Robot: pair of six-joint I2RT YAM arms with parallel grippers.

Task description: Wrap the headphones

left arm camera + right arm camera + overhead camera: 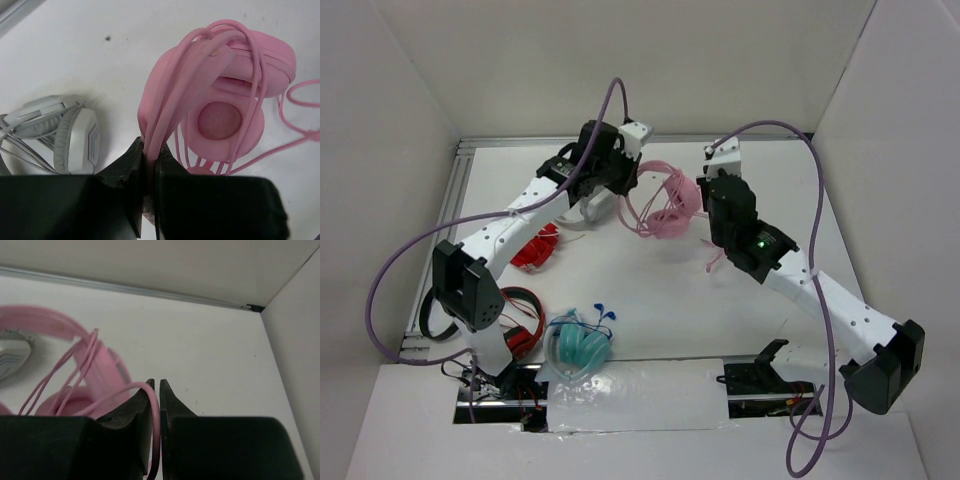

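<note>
White table (650,290) boxed in by plain white walls. Large pale-pink over-ear headphones (668,208) hang above the table from the left gripper, about mid-width, between the two arms; one round padded earcup faces up, and the headband arches over it with several turns of cable draped across. Left gripper (149,157): jaws clamped tight on the pink headband, which rises straight out from between the black fingers. Right gripper (156,387): jaws stand a thin slit apart, and the thin pink cable (158,425) arcs in from the headphones and runs down through that slit; whether it is pinched or lying loose cannot be told. Just left of the pink set, partly under the left arm, is a pair of white-and-grey headphones (70,135) with an angular grey mark on the cup, not touching the pink earcup. Nearer the left edge is a red headset (535,245), half hidden by the left arm. By the near left corner are red-and-black headphones (515,325); beside them are smaller teal headphones (580,345). A clear plastic sheet (630,395) lies across the near edge. A small green light (757,241) glows on the right arm.
</note>
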